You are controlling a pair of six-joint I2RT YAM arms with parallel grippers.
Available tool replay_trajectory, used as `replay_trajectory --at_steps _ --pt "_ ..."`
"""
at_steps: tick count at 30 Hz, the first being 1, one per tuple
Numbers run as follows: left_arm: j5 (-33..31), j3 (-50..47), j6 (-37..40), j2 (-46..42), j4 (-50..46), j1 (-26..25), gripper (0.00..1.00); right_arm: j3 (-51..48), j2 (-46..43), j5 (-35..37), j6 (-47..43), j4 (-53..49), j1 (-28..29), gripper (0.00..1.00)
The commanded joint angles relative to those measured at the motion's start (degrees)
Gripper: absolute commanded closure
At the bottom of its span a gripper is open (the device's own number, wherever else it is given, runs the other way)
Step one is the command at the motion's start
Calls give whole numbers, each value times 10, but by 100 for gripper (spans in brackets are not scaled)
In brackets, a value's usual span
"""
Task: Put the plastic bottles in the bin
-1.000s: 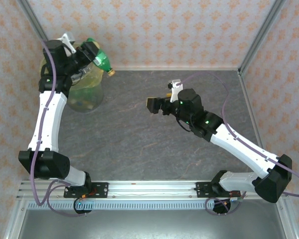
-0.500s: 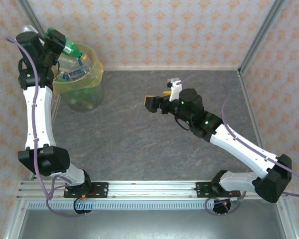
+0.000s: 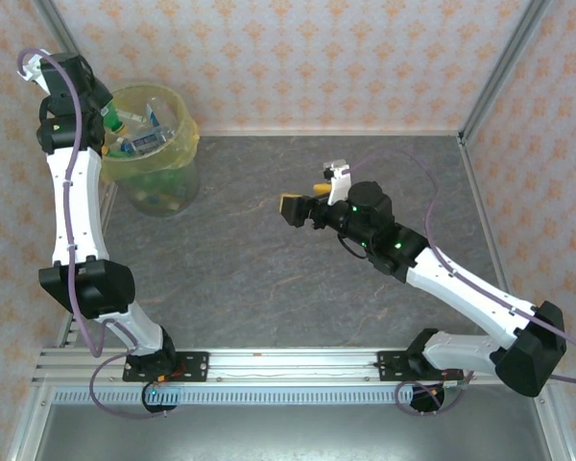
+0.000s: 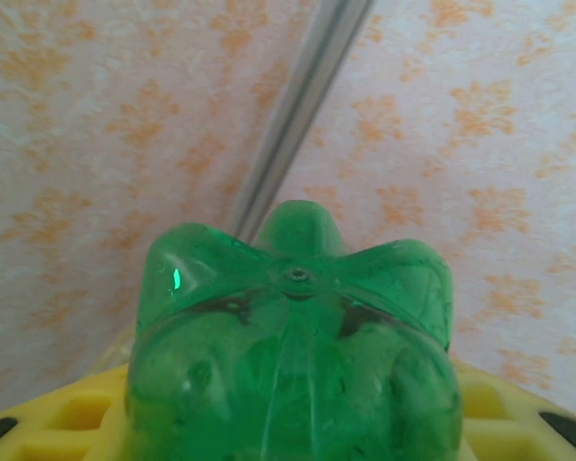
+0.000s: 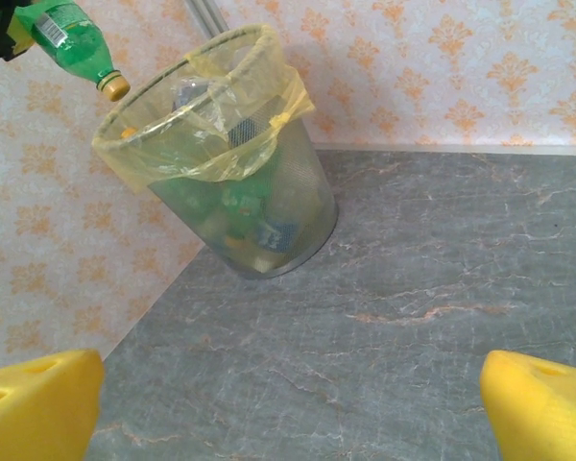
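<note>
In the upper left of the top view, the left hand (image 3: 98,108) pinches a green bottle (image 3: 109,119) around its lower body. The bottle's base faces the wrist camera, and its yellow cap (image 5: 114,86) tilts down over the left rim of the bin (image 3: 184,134). More bottles (image 5: 257,223) lie inside the bin. The right hand (image 3: 305,199) hovers mid-frame above the surface (image 3: 269,279) with its fingers (image 5: 38,403) spread, well apart from the bin.
</note>
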Motion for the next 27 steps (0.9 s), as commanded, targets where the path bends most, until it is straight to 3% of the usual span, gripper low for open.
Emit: replay_trajectory --at_steps 1,7,19,27 --pt "-69 -2 51 9 -5 3 53 -12 -14 -22 -8 37 3 0" --pt "-78 -19 61 52 0 4 52 -15 -13 -21 -13 30 3 0" --pt "-8 -68 3 95 16 11 52 -13 6 -5 -6 30 3 0" --pt "-44 -65 0 81 12 12 54 1 31 -4 -16 27 2 0"
